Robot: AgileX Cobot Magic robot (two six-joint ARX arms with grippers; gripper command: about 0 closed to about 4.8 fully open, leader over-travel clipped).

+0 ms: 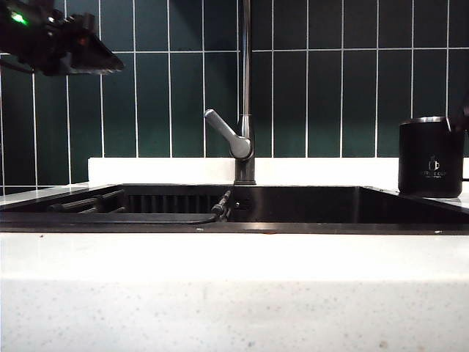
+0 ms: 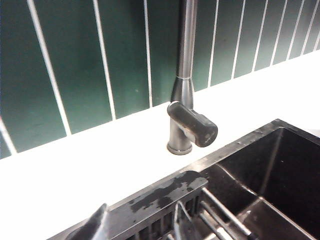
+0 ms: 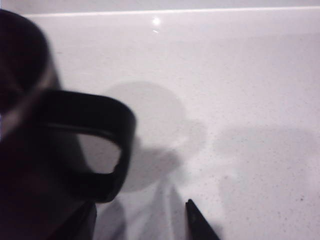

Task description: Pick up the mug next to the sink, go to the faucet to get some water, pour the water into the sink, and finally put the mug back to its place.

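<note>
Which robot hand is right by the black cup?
The right gripper: its open fingers sit just beside the mug's handle on the counter. The left gripper hangs high, far across the sink.

Wall of dark green vertical tiles [image 1: 344,81] with white grout lines, filling the upper half of the exterior frame. White ledge [image 1: 161,170] along its foot. White speckled stone counter [image 1: 234,293] across the lower half. Dark slatted rack with metal rods [image 1: 88,203] at centre left, wet in the left wrist frame [image 2: 165,192].
</note>
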